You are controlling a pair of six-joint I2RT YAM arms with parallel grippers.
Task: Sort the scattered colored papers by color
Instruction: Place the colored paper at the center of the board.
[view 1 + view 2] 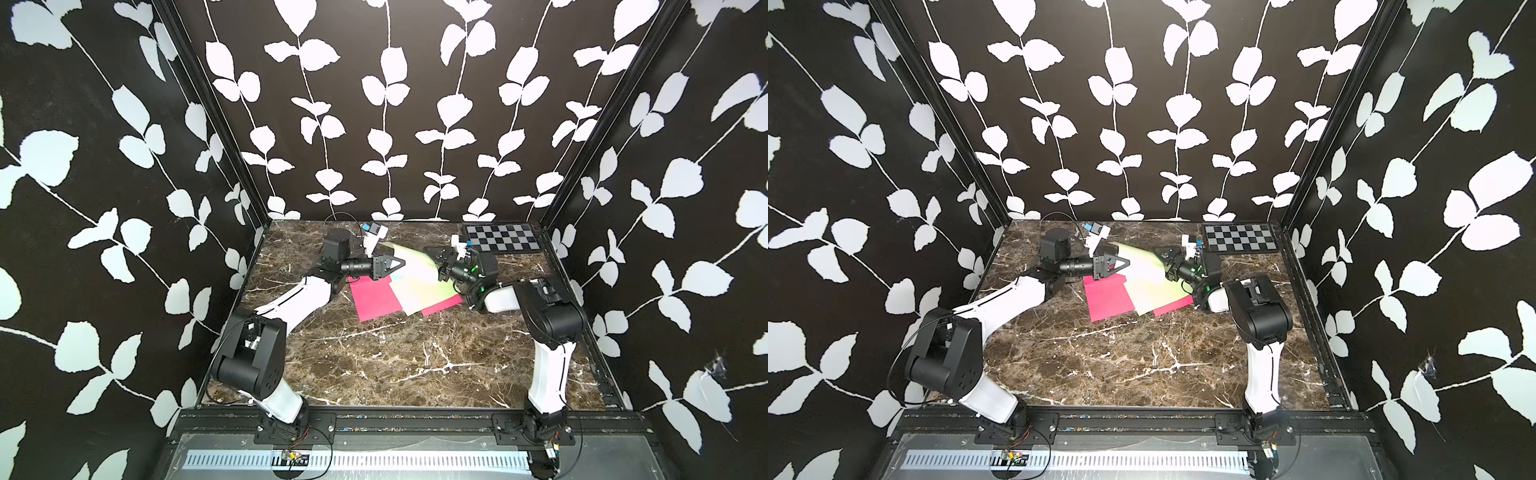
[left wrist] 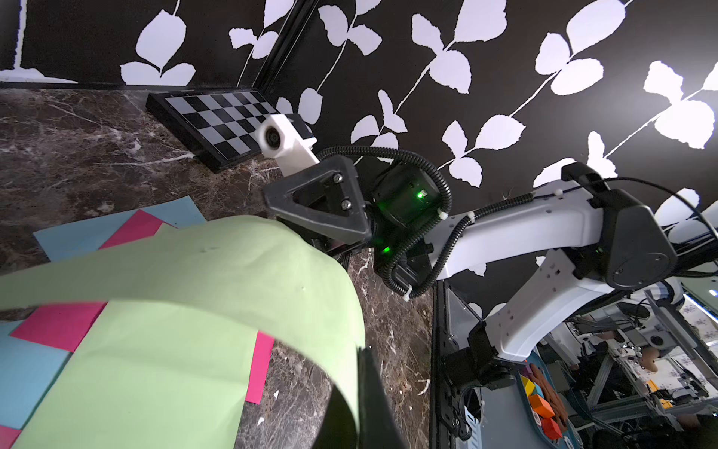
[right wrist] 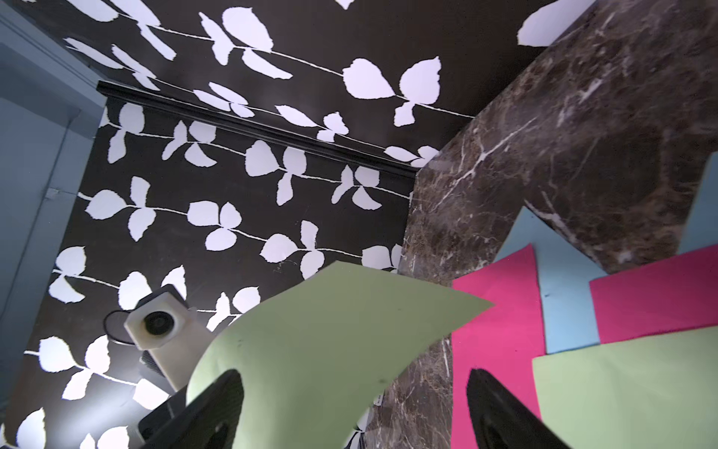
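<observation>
Top views, landmark: checkerboard panel (image 1: 503, 237), flat on the table (image 1: 395, 365) in its far right corner; every place below is told from it.
Left tool (image 1: 401, 262): well left of the panel; jaws together, clamped on an edge of the lifted green sheet (image 1: 411, 257).
Lifted green sheet: up off the pile, bowed in an arch between the 2 tools, left of the panel; in the left wrist view it (image 2: 233, 264) curls down into that tool's finger.
Pink sheets (image 1: 374, 297): flat on the table, left of the panel and nearer the robot's base; 2 patches show in both top views, partly covered.
Flat green sheet (image 1: 424, 291): lies on the pinks, beneath the lifted one.
Blue sheets (image 2: 77, 237): mixed in among the pinks in the wrist views; stacking order unclear; only a sliver shows from above.
Right tool (image 1: 434, 262): just left of the panel; jaws wide apart, with the lifted sheet's free corner (image 3: 330, 330) between them in the right wrist view; not clamped; contact with a finger cannot be told.
</observation>
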